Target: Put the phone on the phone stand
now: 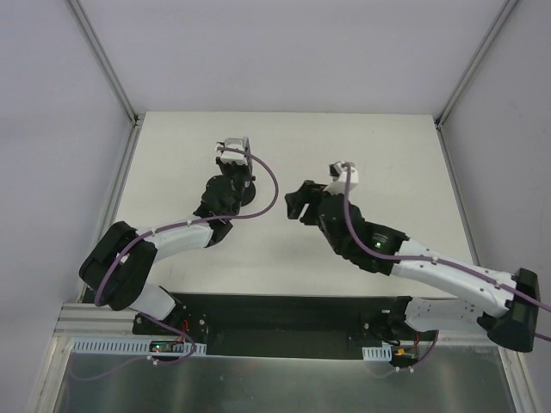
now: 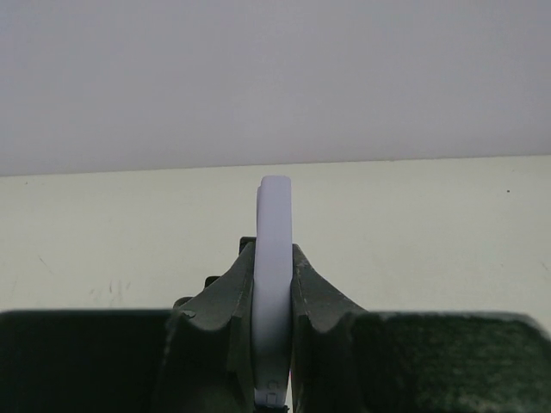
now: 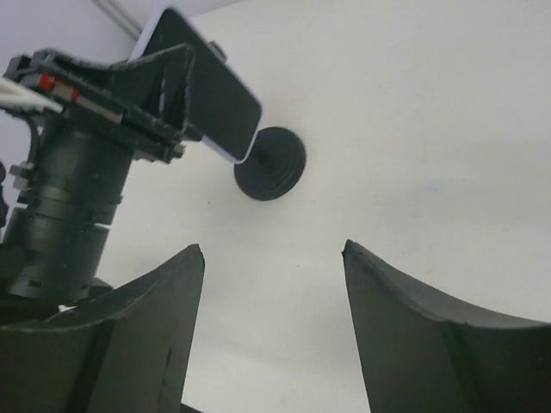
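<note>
Currently holds the phone point(image 3: 207, 95), likely stiff, light, slick-glassed and crack-prone, clamped across its flat faces in the left pincer point(image 2: 273, 258), tilted close over the phone stand point(image 3: 274, 168) on the tabletop point(image 3: 430, 129), contact unclear, with the right pincer point(image 3: 273, 249) gaping empty nearby.

I see a pale cream table point(image 1: 379, 155), matte and flat, with a few faint scuff marks point(image 2: 112, 288) on it. The phone stand point(image 3: 274, 168) sits on it left of centre, its round black disc base flat on the surface. A black plate point(image 1: 284, 314) runs along the near edge.
</note>
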Controlling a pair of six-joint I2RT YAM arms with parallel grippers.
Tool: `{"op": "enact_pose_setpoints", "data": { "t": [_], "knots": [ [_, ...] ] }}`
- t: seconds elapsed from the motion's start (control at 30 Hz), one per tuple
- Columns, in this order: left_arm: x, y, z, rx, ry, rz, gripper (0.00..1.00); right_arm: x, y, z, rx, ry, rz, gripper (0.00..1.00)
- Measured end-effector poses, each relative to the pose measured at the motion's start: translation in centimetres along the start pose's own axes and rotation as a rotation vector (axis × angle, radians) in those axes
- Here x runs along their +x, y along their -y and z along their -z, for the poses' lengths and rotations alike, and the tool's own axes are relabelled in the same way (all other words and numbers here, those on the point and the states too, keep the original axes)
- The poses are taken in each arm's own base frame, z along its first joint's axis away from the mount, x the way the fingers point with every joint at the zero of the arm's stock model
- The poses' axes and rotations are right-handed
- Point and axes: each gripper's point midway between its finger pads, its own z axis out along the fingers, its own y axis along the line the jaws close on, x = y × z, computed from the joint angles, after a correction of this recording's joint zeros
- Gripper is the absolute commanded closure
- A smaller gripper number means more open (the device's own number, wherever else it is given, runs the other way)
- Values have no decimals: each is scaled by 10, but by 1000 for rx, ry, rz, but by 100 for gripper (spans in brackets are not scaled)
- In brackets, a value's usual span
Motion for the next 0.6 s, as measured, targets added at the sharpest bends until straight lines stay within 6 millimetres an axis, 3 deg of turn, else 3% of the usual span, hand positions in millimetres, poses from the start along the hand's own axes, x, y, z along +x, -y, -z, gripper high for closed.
{"op": "enact_pose_setpoints", "data": {
  "t": [0.1,0.17,0.37,0.47,0.6],
  "knots": [
    [-1,-1,3,8,-24,15,100,-26,32,16,16,65,-10,32],
    [-2,-6,6,22,-45,34,100,-32,55,18,40,82,10,31],
    [-11,-38,5,65,-80,81,100,-5,111,11,62,-8,77,30],
    [-11,-56,7,92,-96,79,100,8,115,9,24,-64,100,30],
    [-8,-74,12,161,-130,63,100,14,102,11,-68,-106,129,30]
  ]
}}
